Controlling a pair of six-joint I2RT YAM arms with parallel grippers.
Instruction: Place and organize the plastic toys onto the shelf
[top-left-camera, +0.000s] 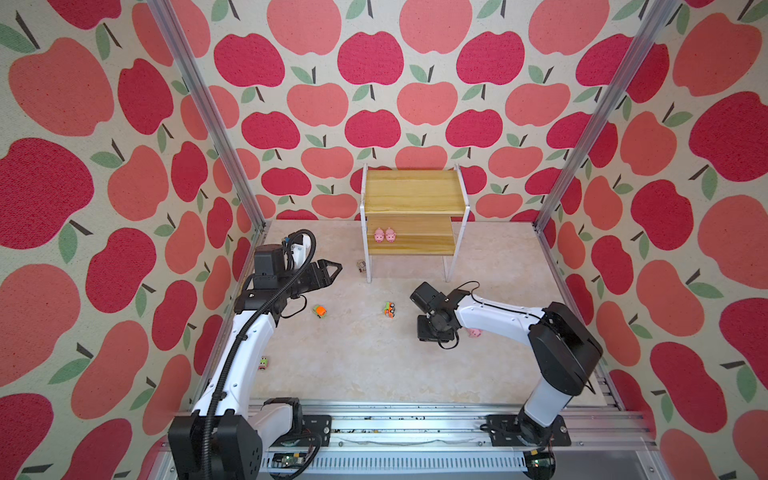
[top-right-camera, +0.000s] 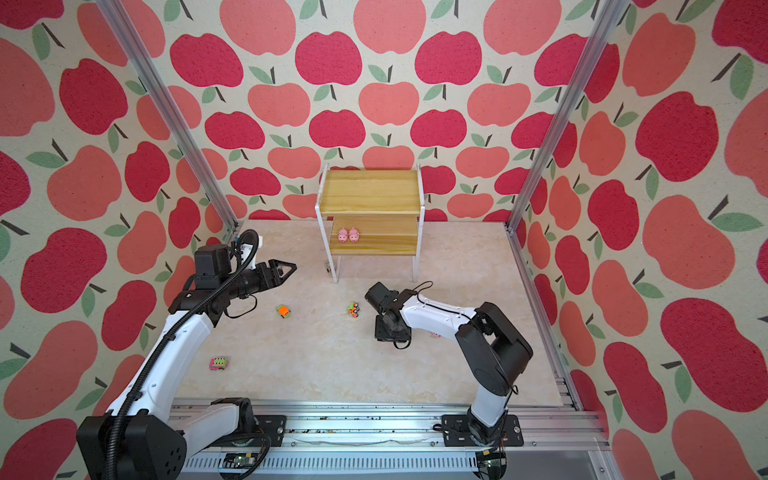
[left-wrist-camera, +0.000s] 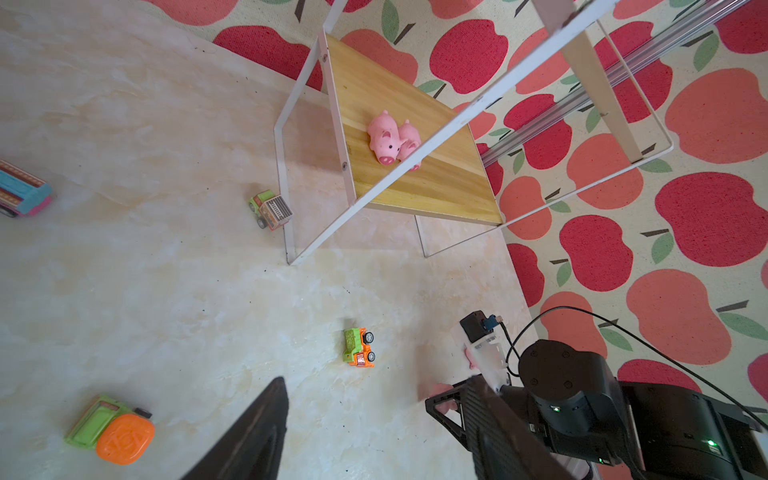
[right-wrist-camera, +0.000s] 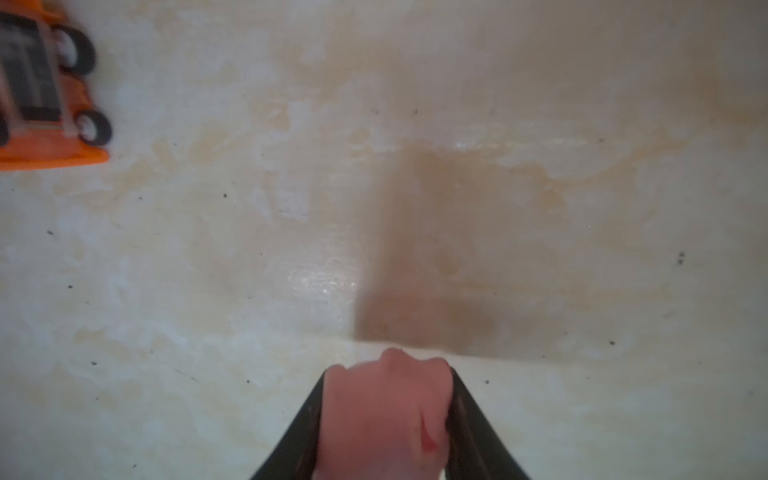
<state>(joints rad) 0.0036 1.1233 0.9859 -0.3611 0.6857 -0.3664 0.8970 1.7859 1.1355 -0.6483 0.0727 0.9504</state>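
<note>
- Overhead, both top views: marbled beige tabletop (top-left-camera: 374, 365), apple-print walls (top-left-camera: 104, 208); two pigs (top-left-camera: 384, 235) on lower board of shelf (top-left-camera: 413, 193); my left gripper (top-left-camera: 331, 272) spread, empty.
- Left wrist: trucks (left-wrist-camera: 359, 347) lie on tabletop.
- Right wrist: my right gripper (right-wrist-camera: 386, 374) pinches another pig (right-wrist-camera: 384, 415).

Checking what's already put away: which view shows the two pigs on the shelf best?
The left wrist view: the two pigs look large on the lower board of the shelf, though a frame bar crosses one. Both top views show the pigs tiny. The right wrist view misses them.
</note>
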